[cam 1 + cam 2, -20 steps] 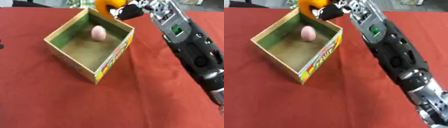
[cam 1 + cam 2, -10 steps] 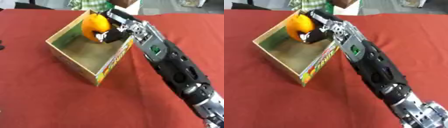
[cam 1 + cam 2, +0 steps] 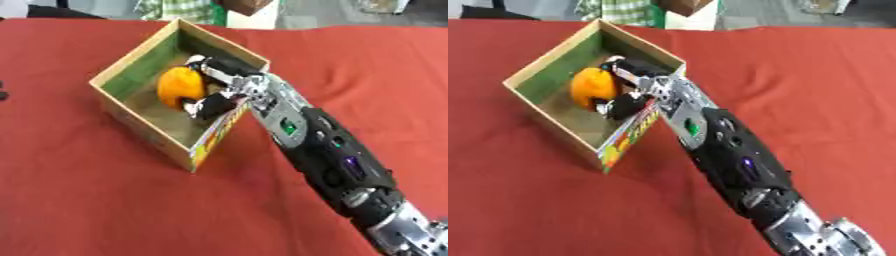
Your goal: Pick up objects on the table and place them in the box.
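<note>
An open cardboard box [image 3: 118, 104] with a green inner lining and a printed front side stands on the red table. My right hand [image 3: 219, 87] reaches over its right wall into it, fingers and thumb curled round an orange fruit [image 3: 178, 86] held low inside the box. The right arm [image 3: 322, 150] stretches from the lower right corner up to the box. The pink egg-shaped object seen earlier is hidden behind the orange and the hand. My left hand shows in neither view.
The red tablecloth [image 3: 87, 200] covers the whole table around the box. At the far edge stand a white object [image 3: 249, 17] and a chequered cloth [image 3: 179, 7]. A small dark thing [image 3: 3, 94] shows at the left edge.
My right hand has carried the orange from above the box's far corner down into the box. The whole picture has shifted a little, so the camera has moved too.
</note>
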You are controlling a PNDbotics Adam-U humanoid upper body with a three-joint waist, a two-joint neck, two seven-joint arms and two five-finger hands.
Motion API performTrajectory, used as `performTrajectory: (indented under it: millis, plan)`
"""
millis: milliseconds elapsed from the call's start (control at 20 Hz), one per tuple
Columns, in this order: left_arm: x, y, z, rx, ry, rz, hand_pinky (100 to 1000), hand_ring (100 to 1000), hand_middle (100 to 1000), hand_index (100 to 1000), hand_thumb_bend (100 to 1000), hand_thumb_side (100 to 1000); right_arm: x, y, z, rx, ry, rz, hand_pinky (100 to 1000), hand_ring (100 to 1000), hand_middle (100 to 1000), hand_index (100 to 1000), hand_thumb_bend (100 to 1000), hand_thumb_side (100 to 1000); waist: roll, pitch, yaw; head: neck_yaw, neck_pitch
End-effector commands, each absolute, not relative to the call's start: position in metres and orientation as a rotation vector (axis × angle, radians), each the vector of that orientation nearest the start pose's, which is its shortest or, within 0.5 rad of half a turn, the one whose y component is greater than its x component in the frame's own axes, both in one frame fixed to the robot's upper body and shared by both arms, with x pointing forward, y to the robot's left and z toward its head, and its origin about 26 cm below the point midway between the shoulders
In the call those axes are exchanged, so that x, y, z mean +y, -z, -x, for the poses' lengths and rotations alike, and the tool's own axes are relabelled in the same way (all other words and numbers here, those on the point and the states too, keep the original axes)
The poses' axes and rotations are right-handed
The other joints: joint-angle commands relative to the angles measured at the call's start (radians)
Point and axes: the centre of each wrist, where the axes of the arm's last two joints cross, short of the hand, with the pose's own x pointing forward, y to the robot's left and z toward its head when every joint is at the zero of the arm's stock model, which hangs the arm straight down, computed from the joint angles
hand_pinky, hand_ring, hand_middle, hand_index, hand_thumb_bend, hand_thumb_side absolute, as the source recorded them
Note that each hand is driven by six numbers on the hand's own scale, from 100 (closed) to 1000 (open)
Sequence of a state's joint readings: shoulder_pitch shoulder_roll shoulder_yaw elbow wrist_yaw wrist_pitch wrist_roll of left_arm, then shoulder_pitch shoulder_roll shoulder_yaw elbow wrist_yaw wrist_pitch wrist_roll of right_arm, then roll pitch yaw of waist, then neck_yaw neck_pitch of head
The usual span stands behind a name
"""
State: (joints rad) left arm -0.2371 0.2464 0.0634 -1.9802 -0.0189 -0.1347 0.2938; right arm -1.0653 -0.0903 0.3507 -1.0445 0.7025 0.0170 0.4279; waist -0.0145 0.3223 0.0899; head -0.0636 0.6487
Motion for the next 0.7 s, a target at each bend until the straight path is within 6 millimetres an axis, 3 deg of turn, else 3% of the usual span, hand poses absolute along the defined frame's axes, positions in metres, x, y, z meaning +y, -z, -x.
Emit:
performTrajectory:
  millis: [50,100,200,300,400,700]
  plan:
    - [0.27,-0.183,-0.294,-2.399,-0.061,-0.319,571,586,646,727,100,652,-0.059,-0.224,-0.448,-1.694,-1.608,0.427,926,961,832,1000,397,786,0.006,-0.019,0.0,0.0,-0.01]
    - [0.27,-0.183,-0.294,-2.399,-0.061,-0.319,571,586,646,727,100,652,-0.059,-0.228,-0.447,-1.702,-1.609,0.429,938,977,851,1000,513,808,0.006,-0.019,0.0,0.0,-0.01]
    - [0.27,-0.183,-0.294,-2.398,-0.061,-0.319,571,586,646,727,100,652,-0.061,-0.234,-0.447,-1.717,-1.608,0.427,954,994,874,1000,625,832,0.007,-0.021,-0.001,0.001,-0.009]
    - [0.27,-0.183,-0.294,-2.397,-0.061,-0.319,571,586,646,727,100,652,-0.064,-0.242,-0.446,-1.734,-1.603,0.423,960,998,883,1000,676,849,0.007,-0.023,-0.002,0.002,-0.009]
    - [0.271,-0.183,-0.294,-2.395,-0.062,-0.321,571,586,646,727,100,651,-0.067,-0.251,-0.446,-1.754,-1.596,0.421,963,997,886,1000,697,902,0.008,-0.025,-0.002,0.005,-0.008]
    - [0.272,-0.182,-0.293,-2.393,-0.067,-0.329,571,587,647,727,100,650,-0.082,-0.287,-0.44,-1.855,-1.531,0.409,958,977,869,1000,698,887,0.01,-0.035,-0.005,0.022,-0.003]
